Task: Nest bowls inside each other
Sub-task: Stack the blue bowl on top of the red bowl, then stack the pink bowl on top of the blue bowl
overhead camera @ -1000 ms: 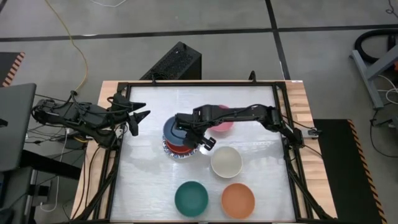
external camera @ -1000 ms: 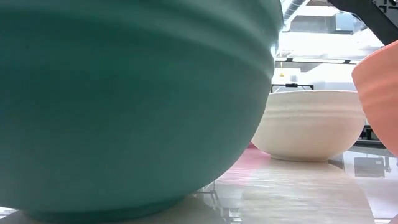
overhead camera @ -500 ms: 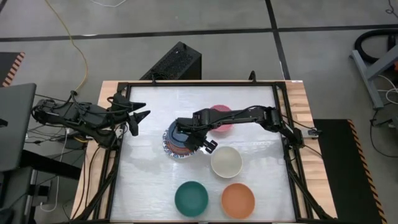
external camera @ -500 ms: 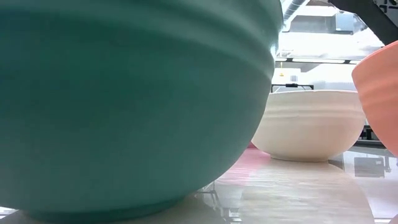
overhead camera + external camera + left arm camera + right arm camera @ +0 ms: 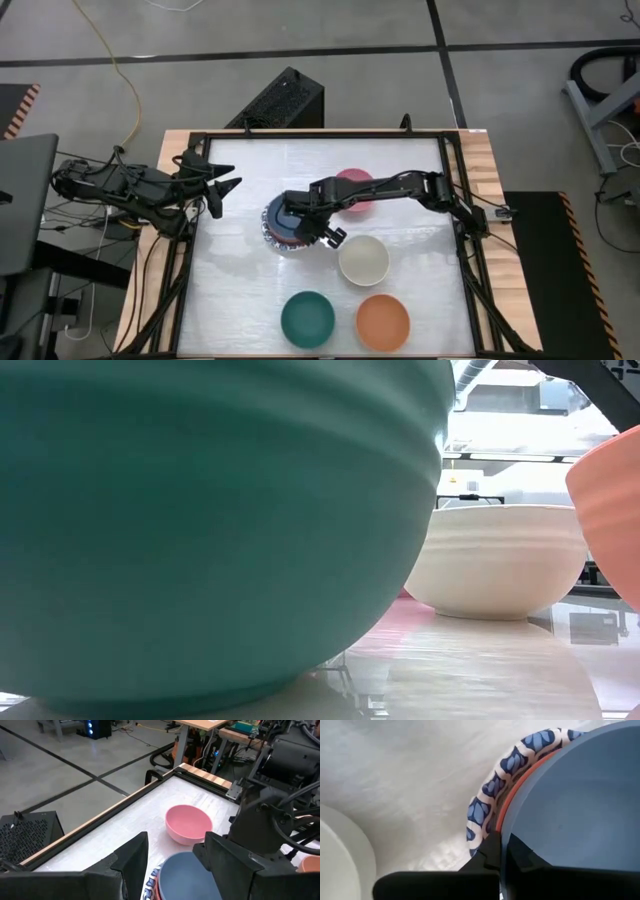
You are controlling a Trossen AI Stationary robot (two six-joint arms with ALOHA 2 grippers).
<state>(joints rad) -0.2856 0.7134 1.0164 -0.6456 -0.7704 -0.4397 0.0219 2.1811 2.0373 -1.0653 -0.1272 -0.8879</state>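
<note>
One blue bowl [image 5: 287,219] nested atop red bowl [image 5: 506,795], patterned stack [image 5: 485,805].

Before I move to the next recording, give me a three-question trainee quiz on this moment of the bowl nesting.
1. True or false: the right gripper is shut on the rim of the blue bowl.
2. Which bowl stands nearest the camera in the low view? A) cream bowl B) green bowl C) pink bowl
3. Fill in: directly under the blue bowl in the stack sits a ___ bowl, inside one with a blue-patterned rim.

Key
1. True; its fingers pinch the rim, with the bowl sitting in the stack.
2. B, the green bowl; the cream bowl stands farther back, and the pink bowl is beyond the stack.
3. Red.
</note>
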